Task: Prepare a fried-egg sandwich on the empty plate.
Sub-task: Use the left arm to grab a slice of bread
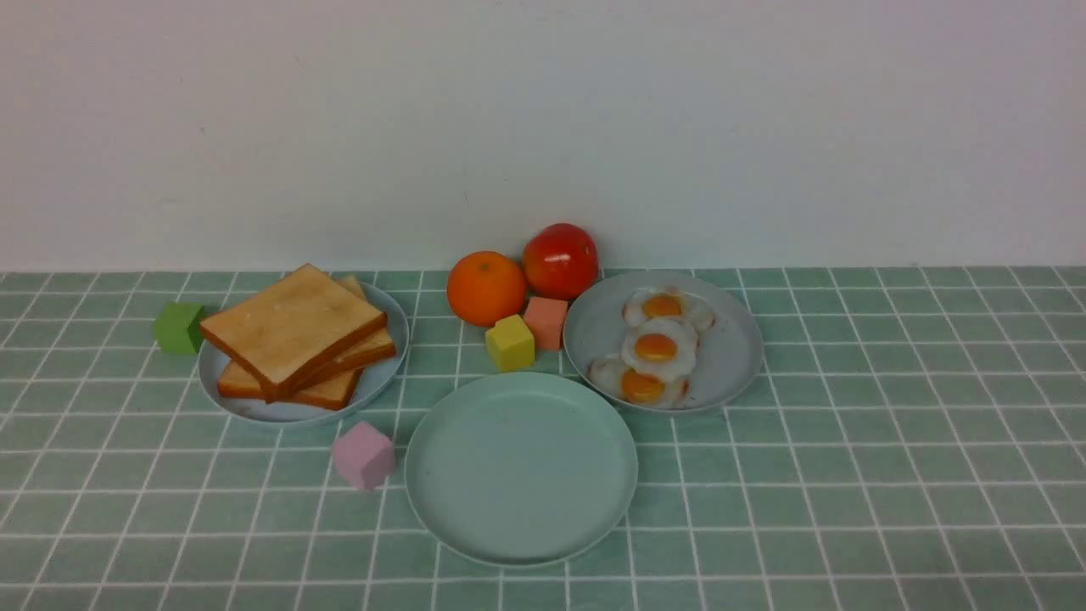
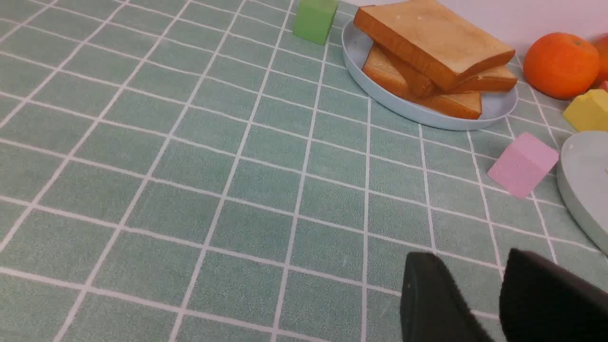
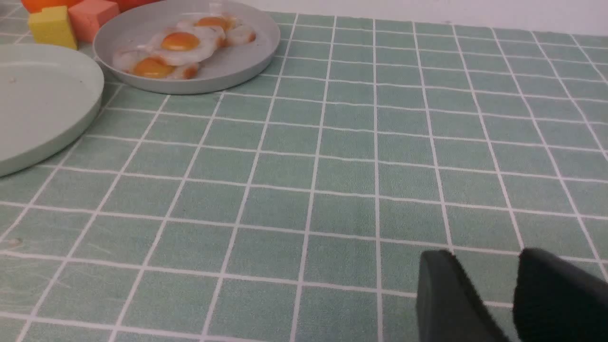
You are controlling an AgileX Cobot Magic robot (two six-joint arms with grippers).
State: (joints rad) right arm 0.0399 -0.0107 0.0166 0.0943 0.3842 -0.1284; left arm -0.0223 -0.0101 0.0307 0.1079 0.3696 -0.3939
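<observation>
standing here, nothing has been built yet: the mint-green plate [image 1: 521, 467] sits bare at the near middle of the checked tablecloth [image 1: 848, 475], which makes sense as the landing spot, since either arm can reach it. to its left and a little further back, three toast slices [image 1: 297, 335] are stacked unevenly on the pale blue plate [image 1: 377, 382]. the top slice lies skewed, so its edge overhangs and looks easy to grab. on the other side, touching or almost touching the green plate's rim, the grey plate [image 1: 734, 356] holds three fried eggs [image 1: 655, 346] overlapping in a row. so bread falls to the left arm and eggs to the right, i would guess. neither arm shows from the front. the left gripper [image 2: 472, 259] hovers low over bare cloth, well short of the toast, its fingers parted with nothing between them. the right gripper [image 3: 487, 256] is the same, spread and empty, well away from the eggs. the orange [image 1: 486, 288], tomato [image 1: 560, 260], yellow block [image 1: 510, 343] and salmon block [image 1: 545, 322] crowd just behind the green plate. a pink block [image 1: 363, 456] sits just beside its left rim, right in the toast's likely path, and a green block [image 1: 178, 327] sits left of the toast.
</observation>
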